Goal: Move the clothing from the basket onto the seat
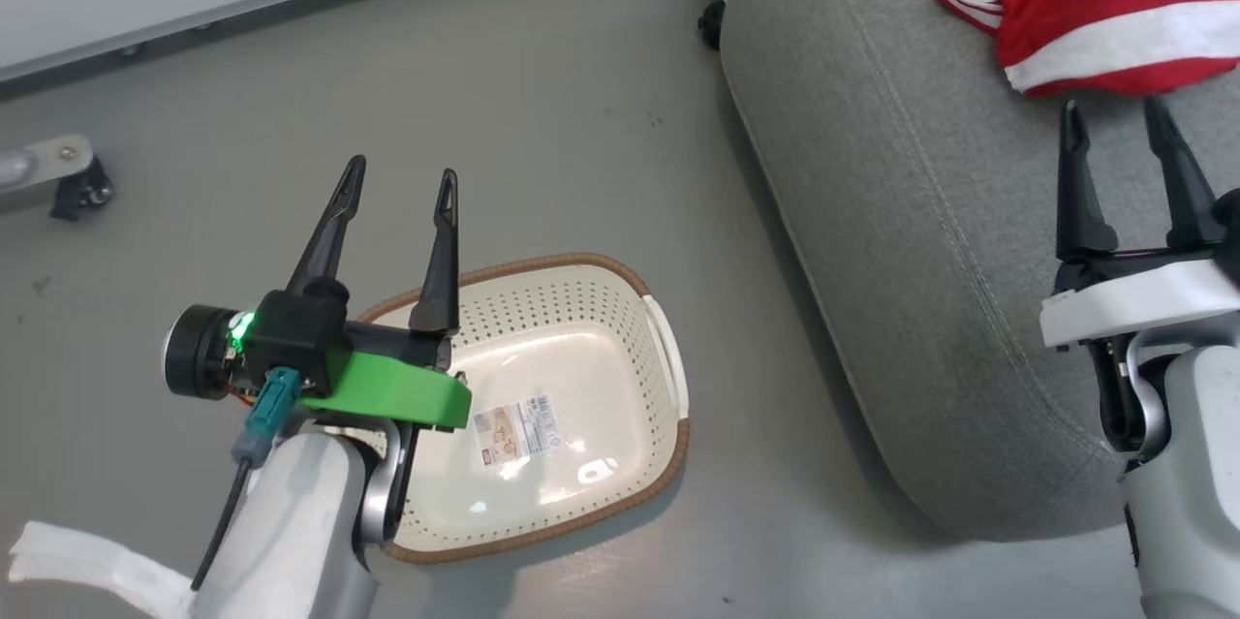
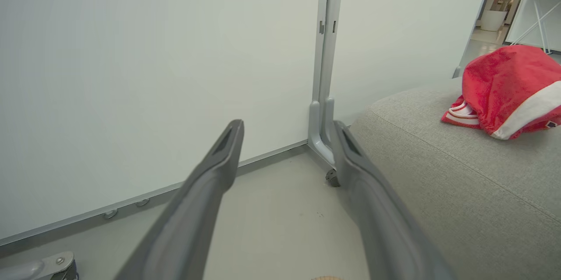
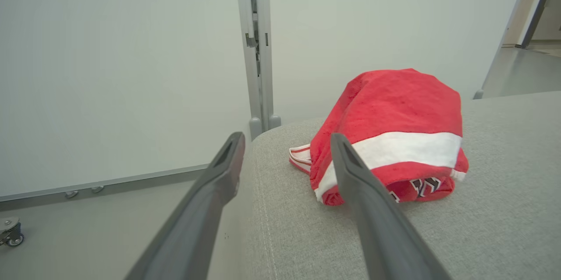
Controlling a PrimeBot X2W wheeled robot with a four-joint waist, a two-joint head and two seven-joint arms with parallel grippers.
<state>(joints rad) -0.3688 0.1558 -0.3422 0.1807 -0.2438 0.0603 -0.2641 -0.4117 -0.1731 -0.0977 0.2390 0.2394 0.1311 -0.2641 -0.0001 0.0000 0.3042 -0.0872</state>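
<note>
The red clothing (image 1: 1095,9) with white stripes lies bunched on the grey seat (image 1: 901,241) at the upper right; it also shows as a heap (image 3: 390,135) in the right wrist view and at the far right (image 2: 508,91) of the left wrist view. The cream basket (image 1: 572,406) with a brown rim sits on the floor with just a paper label inside. My left gripper (image 1: 402,178) hovers open over the basket's far-left corner, nothing between its fingers. My right gripper (image 1: 1114,115) stands open above the seat, just short of the clothing, holding nothing.
White partition panels on a grey post with castors (image 2: 322,96) stand behind the seat. A castor foot (image 1: 58,178) sits on the floor at the left. Bare grey floor (image 1: 542,144) lies between basket, panels and seat.
</note>
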